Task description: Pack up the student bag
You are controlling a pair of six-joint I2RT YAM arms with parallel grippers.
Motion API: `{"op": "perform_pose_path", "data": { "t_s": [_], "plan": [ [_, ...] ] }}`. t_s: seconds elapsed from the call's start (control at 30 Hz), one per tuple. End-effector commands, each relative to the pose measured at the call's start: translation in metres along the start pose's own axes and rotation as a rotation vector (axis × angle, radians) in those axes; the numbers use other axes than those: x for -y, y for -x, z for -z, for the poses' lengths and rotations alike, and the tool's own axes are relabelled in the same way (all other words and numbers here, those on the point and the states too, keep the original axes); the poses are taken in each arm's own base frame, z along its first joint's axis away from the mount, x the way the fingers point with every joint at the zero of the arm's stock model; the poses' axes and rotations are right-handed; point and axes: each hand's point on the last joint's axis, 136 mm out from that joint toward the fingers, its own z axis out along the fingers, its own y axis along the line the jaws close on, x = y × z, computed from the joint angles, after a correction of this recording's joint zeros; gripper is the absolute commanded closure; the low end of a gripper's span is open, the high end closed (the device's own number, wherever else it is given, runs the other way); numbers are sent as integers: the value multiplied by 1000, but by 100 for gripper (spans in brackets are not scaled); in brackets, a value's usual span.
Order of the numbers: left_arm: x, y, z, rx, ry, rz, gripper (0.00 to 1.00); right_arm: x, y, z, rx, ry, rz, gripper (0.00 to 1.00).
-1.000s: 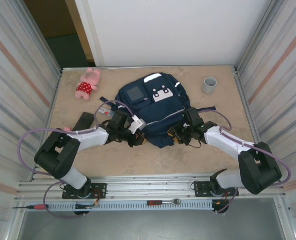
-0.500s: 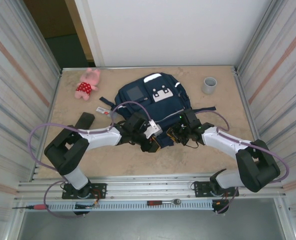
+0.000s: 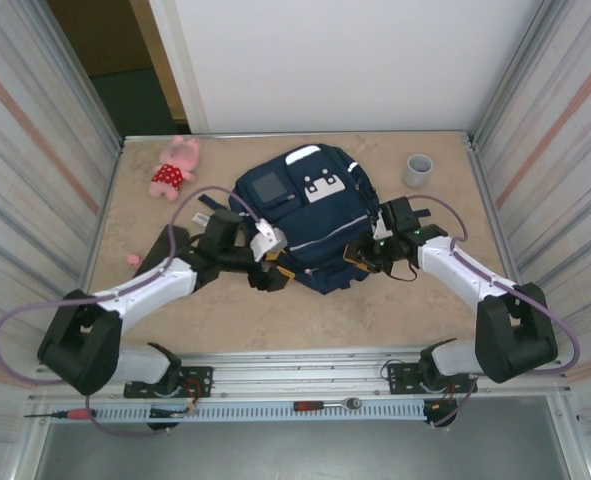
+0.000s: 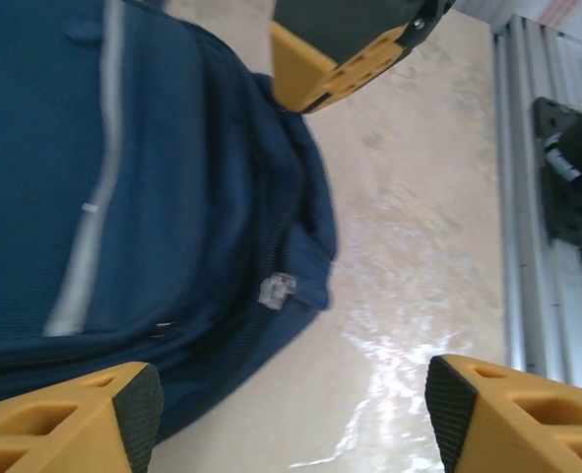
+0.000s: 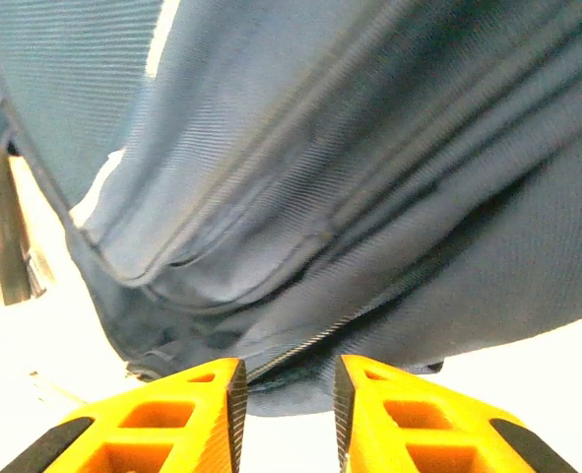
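Note:
The student bag (image 3: 310,215), navy blue with white stripes and a grey square panel, lies in the middle of the table. My left gripper (image 3: 275,272) is at its near left edge, jaws wide open (image 4: 291,414) and holding nothing. A silver zipper pull (image 4: 278,289) on the bag's rim lies just ahead of it. My right gripper (image 3: 363,258) is at the bag's near right edge, shut (image 5: 286,394) on a fold of the bag (image 5: 300,197) beside the zipper line. That edge looks raised. One of the right gripper's yellow fingers (image 4: 315,74) shows across the bag.
A pink plush toy (image 3: 175,168) lies at the back left and a grey cup (image 3: 418,170) at the back right. A black block (image 3: 170,240) rests by my left arm. Metal walls close in both sides; hand tools (image 3: 330,405) lie on the front rail.
My left gripper has opened wide and drawn back leftward from the bag's front edge. My right gripper has shifted up and right, keeping the bag's edge.

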Motion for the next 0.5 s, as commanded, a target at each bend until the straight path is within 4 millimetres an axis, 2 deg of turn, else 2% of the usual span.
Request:
{"op": "perform_pose_path", "data": {
  "t_s": [0.0, 0.13, 0.33, 0.47],
  "plan": [
    [-7, -14, 7, -26, 18, -256, 27, 1, -10, 7, -80, -16, 154, 67],
    [-24, -25, -3, -106, 10, -372, 26, -5, -9, 14, -85, -6, 213, 63],
    [-29, -28, -26, -133, -71, -466, 22, -21, -15, 27, -24, 37, 282, 62],
    [-23, -27, -43, -140, -123, -510, 27, -29, -21, 31, 2, 88, 287, 62]
  ]
}}
